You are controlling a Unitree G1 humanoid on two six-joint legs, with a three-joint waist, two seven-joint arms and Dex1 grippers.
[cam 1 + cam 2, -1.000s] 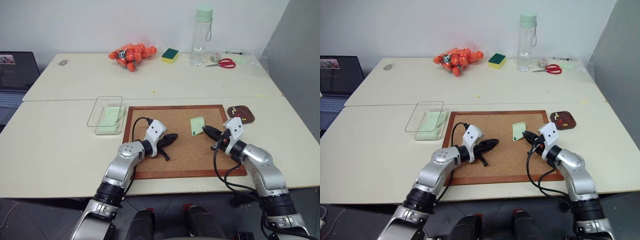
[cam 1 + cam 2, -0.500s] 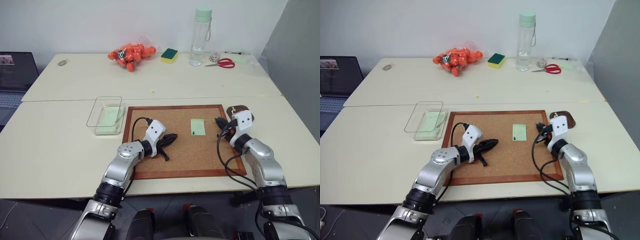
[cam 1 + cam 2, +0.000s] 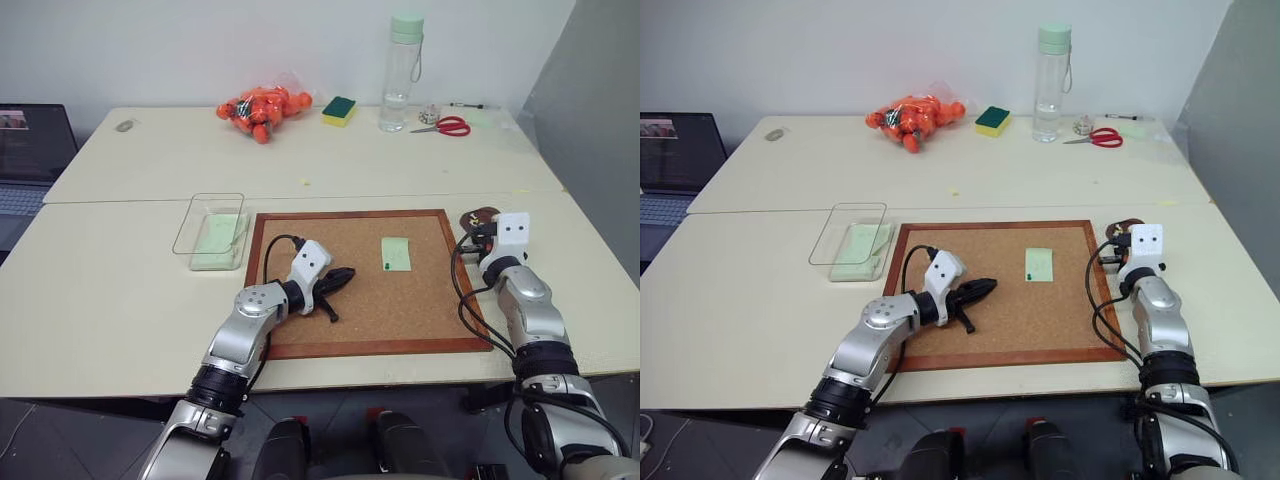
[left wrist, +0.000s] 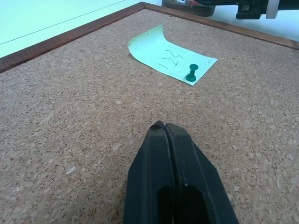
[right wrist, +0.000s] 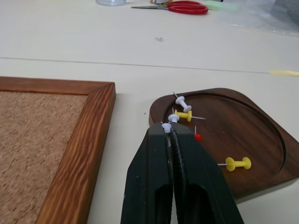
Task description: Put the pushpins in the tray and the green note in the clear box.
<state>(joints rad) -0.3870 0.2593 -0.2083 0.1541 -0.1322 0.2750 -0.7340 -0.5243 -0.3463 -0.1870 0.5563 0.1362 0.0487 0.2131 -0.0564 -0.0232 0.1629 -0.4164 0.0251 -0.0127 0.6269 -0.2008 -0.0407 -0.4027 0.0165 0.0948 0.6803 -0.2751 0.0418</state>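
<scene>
Pale-green note (image 3: pixel 396 253), dark-green pin (image 4: pixel 191 74), reddish-brown tray (image 5: pixel 243 130).

Small dark reddish-brown wooden tray (image 3: pixel 487 214) largely covered by the right arm's white wrist housing in the head views. Right gripper (image 5: pixel 171 131) closed, fingertips masking whatever sits between them; a pale pin head at the tips, grip uncertain. Handwriting on pale-green paper note (image 4: pixel 170 54) illegible. Black laptop (image 3: pixel 30 160) cut off by the left edge.
</scene>
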